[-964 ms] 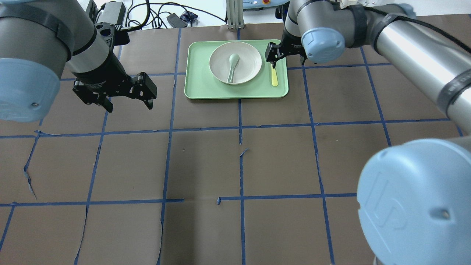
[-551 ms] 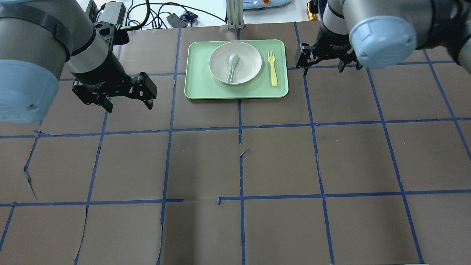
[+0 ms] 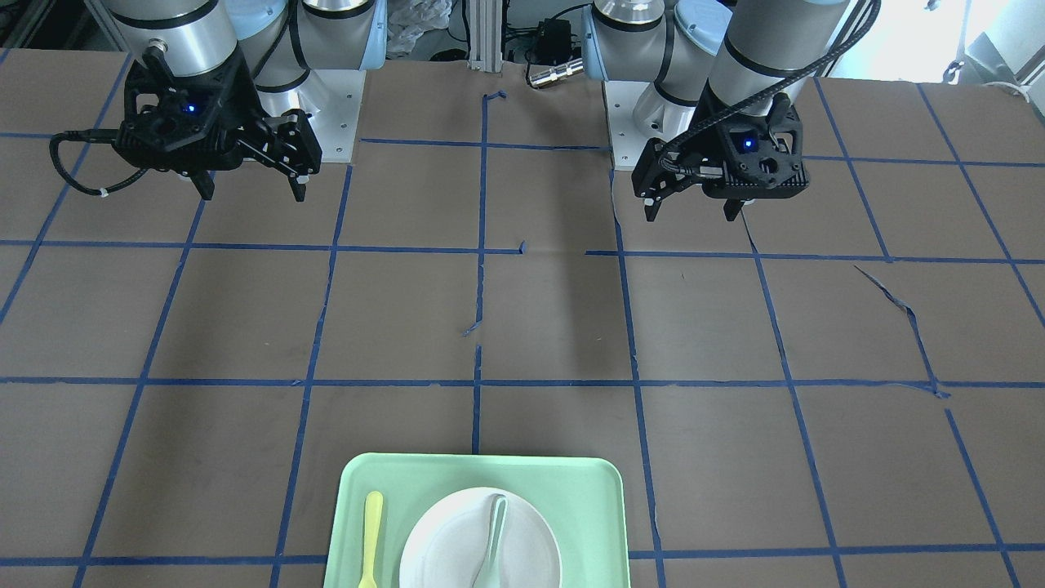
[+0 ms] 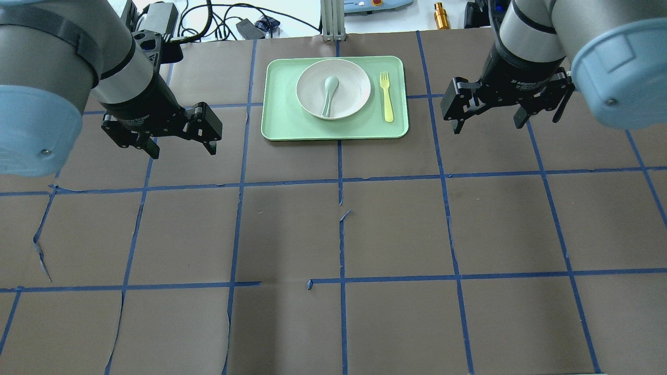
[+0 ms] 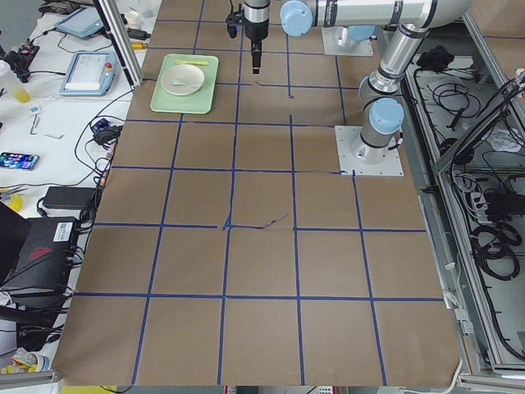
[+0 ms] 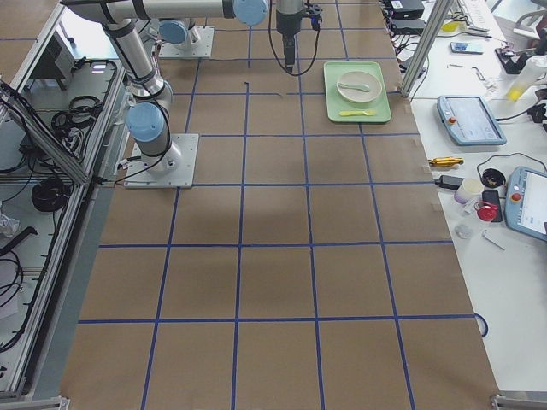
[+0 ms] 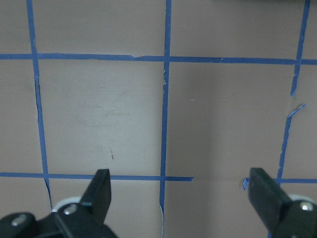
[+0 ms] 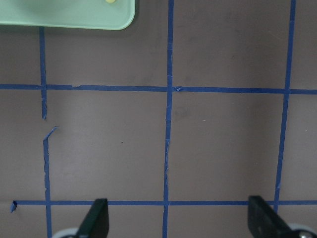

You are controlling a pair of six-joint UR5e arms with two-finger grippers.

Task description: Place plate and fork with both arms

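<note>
The off-white plate [image 4: 355, 86] sits on a mint-green tray [image 4: 281, 122] at the table's far middle, with a grey-green spoon [image 4: 328, 96] in it. The pale-yellow fork [image 4: 386, 99] lies on the tray just right of the plate, tines pointing away from the robot. My right gripper [image 4: 489, 127] is open and empty, hovering over bare table right of the tray. My left gripper [image 4: 183, 150] is open and empty, left of the tray. In the front-facing view the plate [image 3: 445, 547], fork [image 3: 372, 527], right gripper [image 3: 253, 194] and left gripper [image 3: 690, 214] show.
Brown paper with a blue tape grid covers the table. An aluminium post [image 4: 331, 21], cables and a gold cylinder [image 4: 440, 15] lie beyond the far edge. The right wrist view shows the tray's corner [image 8: 64, 15] above open fingers [image 8: 96, 218].
My right gripper has moved off the fork's tine end, to the right and back toward the robot. The fork stays on the tray. The left arm has not moved.
</note>
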